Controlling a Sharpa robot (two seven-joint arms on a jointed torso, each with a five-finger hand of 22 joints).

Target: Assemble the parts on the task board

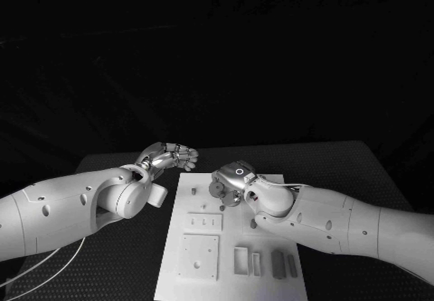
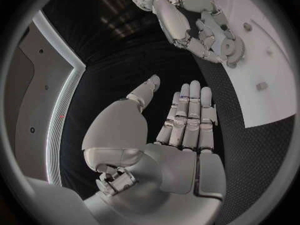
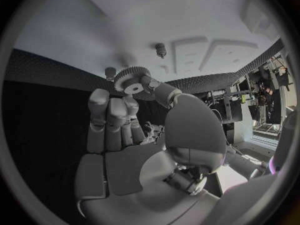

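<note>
I am seeing my right hand [image 1: 231,182] hovering over the far end of the task board [image 1: 231,279], pinching a small toothed gear [image 3: 131,80] at its fingertips; in the right wrist view the gear is sitting just beyond the fingers [image 3: 111,116], above the board's white surface and near a short peg [image 3: 160,49] standing in it. My left hand [image 1: 168,157] is hanging over the dark worktop [image 1: 118,263] just beside the board's far left corner, holding nothing, its fingers [image 2: 189,117] lying straight and close together with the thumb apart. Rectangular recesses [image 1: 201,256] are lying at the board's near end.
</note>
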